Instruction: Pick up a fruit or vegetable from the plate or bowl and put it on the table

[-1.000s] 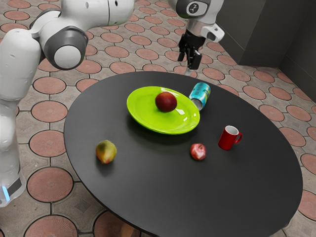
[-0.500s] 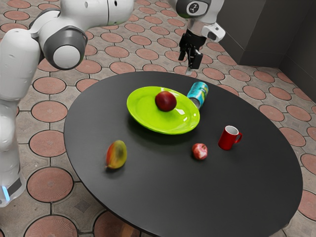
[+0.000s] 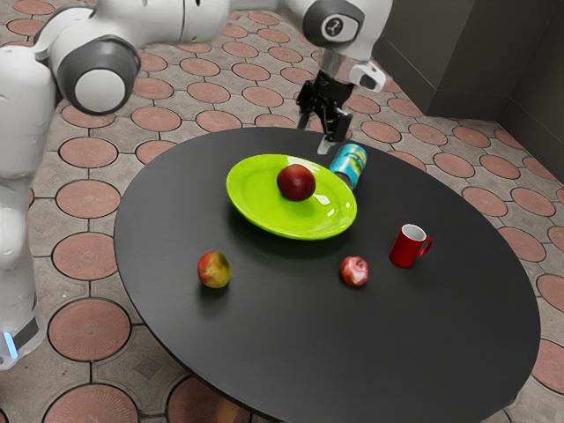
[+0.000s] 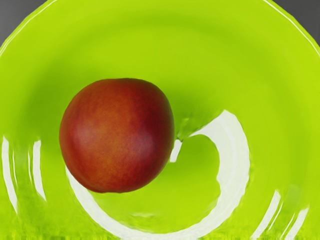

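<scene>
Red fruit [image 4: 117,135] rests on the plate [image 4: 272,100]; exterior view shows the tool [image 3: 315,137] spread.

The exterior view stands back at the arm's [image 3: 145,22] side, above the round worktop [image 3: 300,344], facing across and down to its far edge and the floor [image 3: 88,256] beyond; the worktop's near edge runs just out of frame. The wrist view looks down from close above the plate [image 3: 256,207]. Both share the dark red fruit [image 3: 296,182], much of the plate and some worktop beyond its rim.
</scene>
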Available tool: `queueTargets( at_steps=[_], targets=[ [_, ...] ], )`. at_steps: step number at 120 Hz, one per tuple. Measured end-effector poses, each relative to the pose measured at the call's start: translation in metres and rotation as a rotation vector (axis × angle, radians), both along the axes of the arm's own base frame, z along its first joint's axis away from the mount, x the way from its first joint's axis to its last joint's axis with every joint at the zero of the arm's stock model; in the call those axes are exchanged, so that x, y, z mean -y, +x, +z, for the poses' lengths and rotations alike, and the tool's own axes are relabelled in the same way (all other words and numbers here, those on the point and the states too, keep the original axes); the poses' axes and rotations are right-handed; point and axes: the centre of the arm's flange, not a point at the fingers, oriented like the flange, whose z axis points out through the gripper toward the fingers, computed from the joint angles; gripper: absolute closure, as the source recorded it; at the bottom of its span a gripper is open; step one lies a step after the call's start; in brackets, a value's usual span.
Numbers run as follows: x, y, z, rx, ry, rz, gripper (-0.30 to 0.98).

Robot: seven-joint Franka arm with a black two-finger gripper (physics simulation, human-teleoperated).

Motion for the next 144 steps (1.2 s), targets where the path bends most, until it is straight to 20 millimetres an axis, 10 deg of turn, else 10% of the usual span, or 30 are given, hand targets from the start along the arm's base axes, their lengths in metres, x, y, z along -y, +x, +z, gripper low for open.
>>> queueTargets(
  at_steps=[144],
  targets=[
    [-0.036, -0.021, -0.058, -0.031, 0.084, 0.350, 0.00]
  ],
)
